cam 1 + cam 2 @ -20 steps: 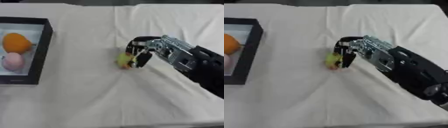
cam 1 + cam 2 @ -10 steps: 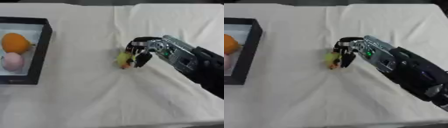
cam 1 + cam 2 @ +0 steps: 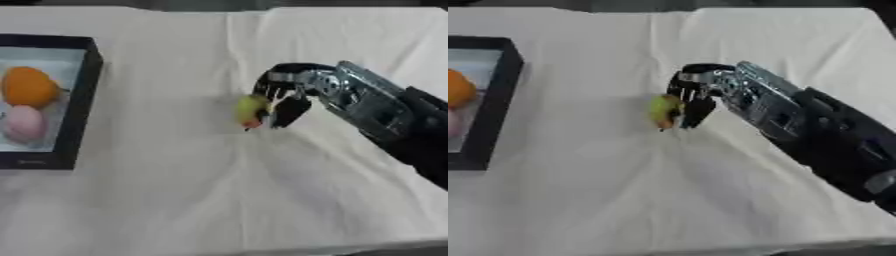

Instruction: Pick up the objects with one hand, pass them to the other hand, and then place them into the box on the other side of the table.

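The robot hand [image 3: 284, 102] seemingly hides the yellow-green object's [image 3: 250, 109] right side.

A small yellow-green fruit with an orange-red patch [image 3: 251, 110] is held just above mid-worktop. A black-rimmed box [image 3: 85, 95] at the left edge contains an orange round fruit [image 3: 29, 87] and a pink one [image 3: 24, 124].

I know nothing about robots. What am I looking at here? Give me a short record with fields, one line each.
Surface: table under a cream cloth
Active hand: right robot hand, reaching in from the right side
What it holds: small yellow-green object with a reddish patch, fingers curled round it, near the middle of the table
Left hand: not in view
Box: black box at the left edge
In the box: an orange object and a pink object
Stage: object grasped, not yet passed over
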